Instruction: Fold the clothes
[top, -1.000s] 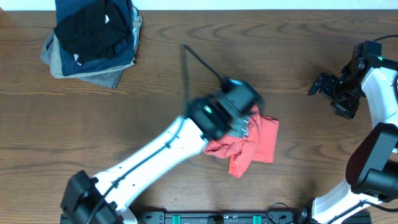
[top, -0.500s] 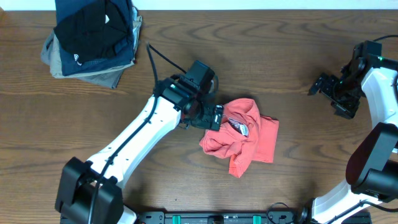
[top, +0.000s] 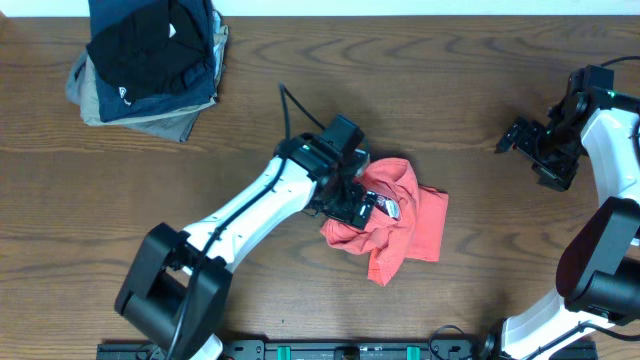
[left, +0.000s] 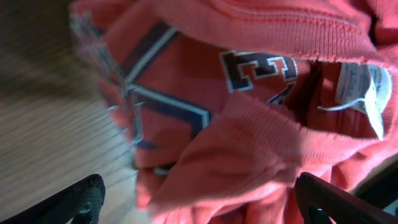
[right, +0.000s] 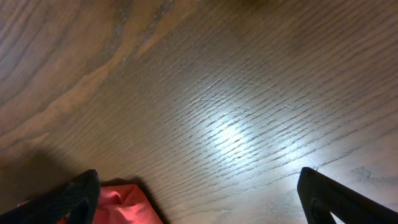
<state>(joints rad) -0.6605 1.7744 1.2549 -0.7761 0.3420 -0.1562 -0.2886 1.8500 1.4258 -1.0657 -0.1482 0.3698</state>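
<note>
Left jaws spread wide, hovering right over the crumpled red T-shirt (top: 412, 226) on the table (top: 300, 90). The shirt sits just beneath them, nothing gripped. Right jaws wide apart too, shirt well off to their side.

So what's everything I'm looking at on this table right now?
T-shirt: one, coral red with navy lettering, crumpled near the middle of the table.
Collar tag: one, white, at the T-shirt's neckline.
Stack of folded clothes: one, black, navy and grey-khaki, far left corner.
Table: one, dark brown wood, under everything.
Left arm: one, white and black, reaching to the T-shirt; left gripper open over the cloth.
Right arm: one, white and black, at the right edge; right gripper open above bare wood.
</note>
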